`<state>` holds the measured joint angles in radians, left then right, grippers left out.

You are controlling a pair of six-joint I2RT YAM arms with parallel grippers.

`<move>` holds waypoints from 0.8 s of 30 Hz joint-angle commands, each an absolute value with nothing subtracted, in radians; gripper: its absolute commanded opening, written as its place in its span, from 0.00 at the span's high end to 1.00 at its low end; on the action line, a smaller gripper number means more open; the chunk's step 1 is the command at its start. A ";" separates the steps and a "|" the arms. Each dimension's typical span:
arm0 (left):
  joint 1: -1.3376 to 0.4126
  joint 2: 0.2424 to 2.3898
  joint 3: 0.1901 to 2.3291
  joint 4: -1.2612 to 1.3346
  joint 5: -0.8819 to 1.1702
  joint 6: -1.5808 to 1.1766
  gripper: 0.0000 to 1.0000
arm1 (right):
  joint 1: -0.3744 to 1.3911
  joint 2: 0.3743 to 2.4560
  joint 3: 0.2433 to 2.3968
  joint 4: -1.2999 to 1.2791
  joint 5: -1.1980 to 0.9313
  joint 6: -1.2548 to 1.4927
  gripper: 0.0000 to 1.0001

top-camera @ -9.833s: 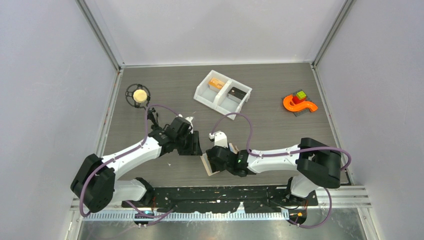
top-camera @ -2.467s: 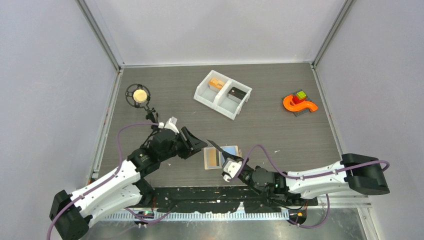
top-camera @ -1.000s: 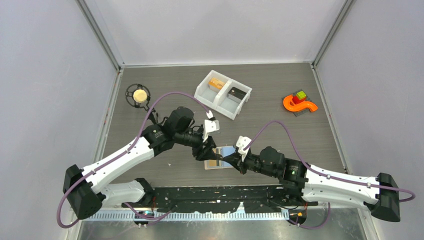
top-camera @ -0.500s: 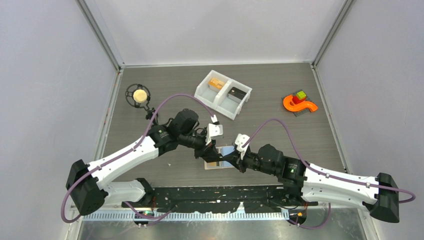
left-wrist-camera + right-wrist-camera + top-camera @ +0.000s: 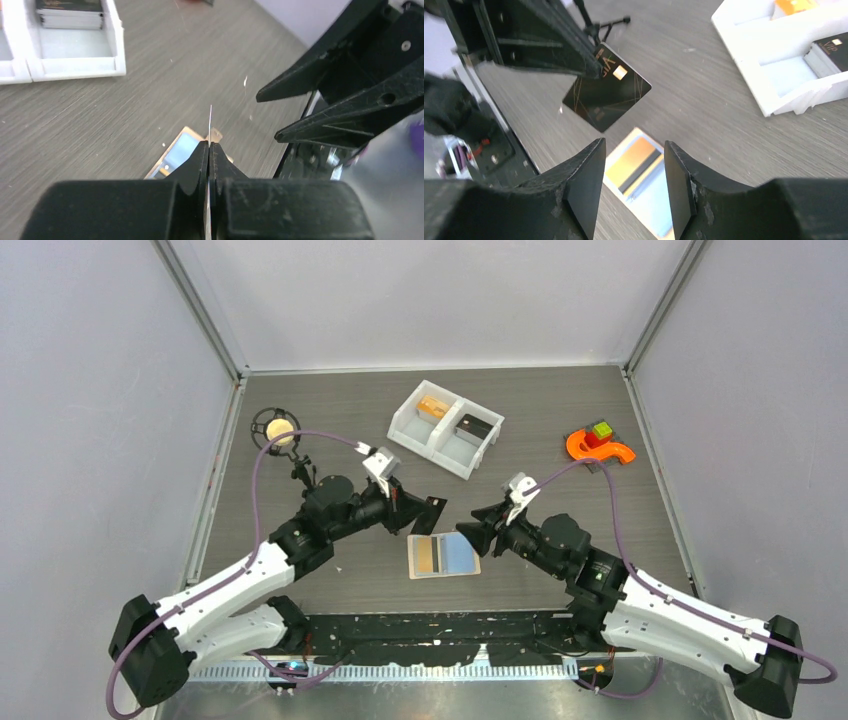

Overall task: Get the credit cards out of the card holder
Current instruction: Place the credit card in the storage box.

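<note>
The card holder (image 5: 462,553) lies open on the table, blue lining up. An orange-tan credit card (image 5: 427,555) with a dark stripe sits in its left half. My left gripper (image 5: 403,506) is shut on a black credit card (image 5: 429,512), which hangs in the air just above and left of the holder. The left wrist view shows that card edge-on (image 5: 210,117) between the pressed fingers. My right gripper (image 5: 478,531) stands open and empty to the right of the holder. In the right wrist view the black card (image 5: 606,95) is ahead and the holder (image 5: 651,192) below the open gripper (image 5: 634,150).
A white two-compartment bin (image 5: 412,426) at the back holds orange cards and a stack of black cards (image 5: 829,54). An orange toy with coloured blocks (image 5: 598,446) sits back right. A black wire stand with a beige ball (image 5: 277,430) is back left.
The left gripper has shut on the black card and carried it up and left, away from the holder. The right gripper has opened and drawn back to the right.
</note>
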<state>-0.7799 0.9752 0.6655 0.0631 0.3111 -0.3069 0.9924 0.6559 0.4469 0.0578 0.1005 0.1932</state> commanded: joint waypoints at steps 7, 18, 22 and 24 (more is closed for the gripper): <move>-0.778 0.914 0.480 0.657 -0.066 -0.932 1.00 | 0.950 0.634 0.338 0.450 0.237 0.497 0.46; -0.801 0.990 0.327 1.061 -0.358 -1.248 1.00 | 0.946 0.791 0.308 0.773 0.372 0.619 0.47; -0.819 1.052 0.322 1.179 -0.424 -1.277 1.00 | 0.946 0.884 0.307 0.898 0.392 0.677 0.48; -0.822 1.096 0.326 1.229 -0.439 -1.313 1.00 | 0.946 0.926 0.317 0.969 0.381 0.681 0.49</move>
<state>-0.8112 1.0370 0.3237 1.0149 -0.3294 -1.2331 0.9516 0.8703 0.2749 0.7506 0.3450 0.6231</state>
